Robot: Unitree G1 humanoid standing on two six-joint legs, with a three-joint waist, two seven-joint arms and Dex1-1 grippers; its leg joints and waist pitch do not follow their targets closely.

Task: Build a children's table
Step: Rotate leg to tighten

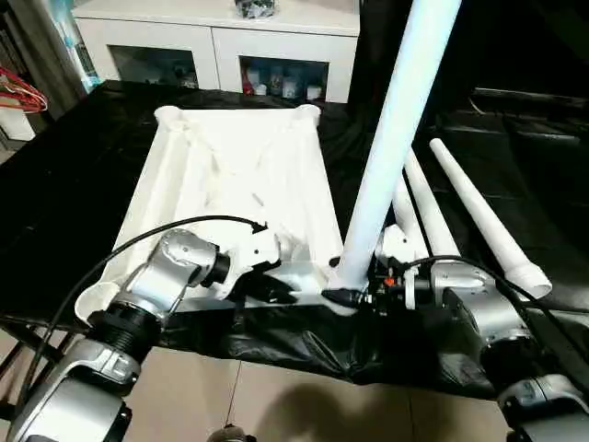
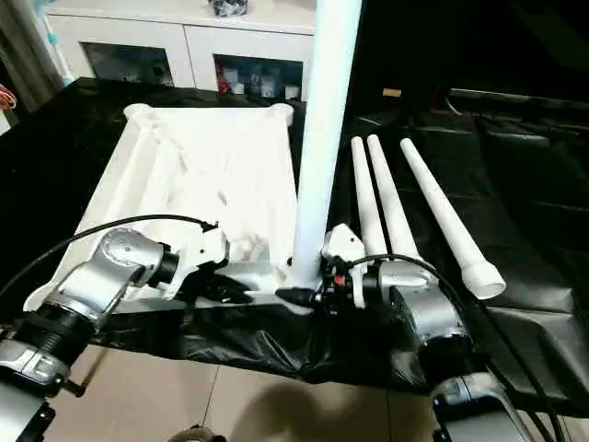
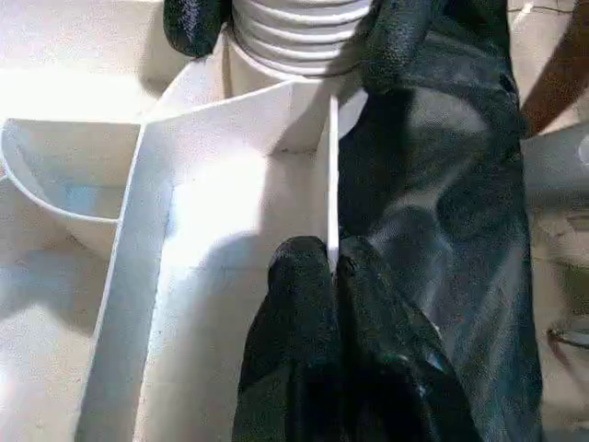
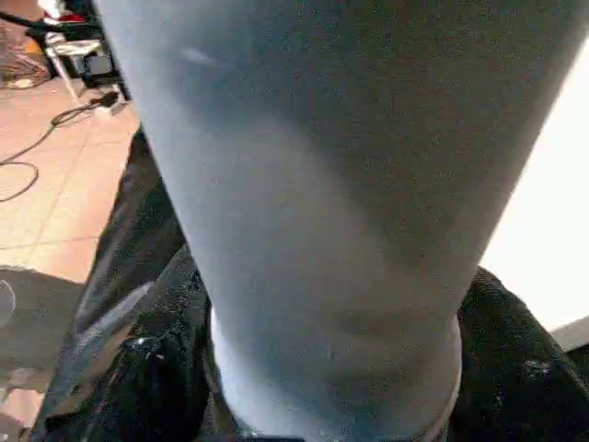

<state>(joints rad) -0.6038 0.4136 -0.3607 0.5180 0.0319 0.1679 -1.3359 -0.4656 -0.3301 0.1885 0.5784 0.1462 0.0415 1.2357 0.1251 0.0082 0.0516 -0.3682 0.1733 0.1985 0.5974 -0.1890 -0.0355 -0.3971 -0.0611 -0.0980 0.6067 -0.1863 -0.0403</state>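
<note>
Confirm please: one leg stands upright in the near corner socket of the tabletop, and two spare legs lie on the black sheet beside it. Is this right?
Not quite: three spare legs lie on the black sheet, not two, as the right eye view shows. One leg does stand upright in the tabletop's near corner socket.

Left tool [image 3: 333,276] pinched shut, forearm angled inward. Right tool [image 1: 354,296] spread, forearm reaching in from right.
</note>
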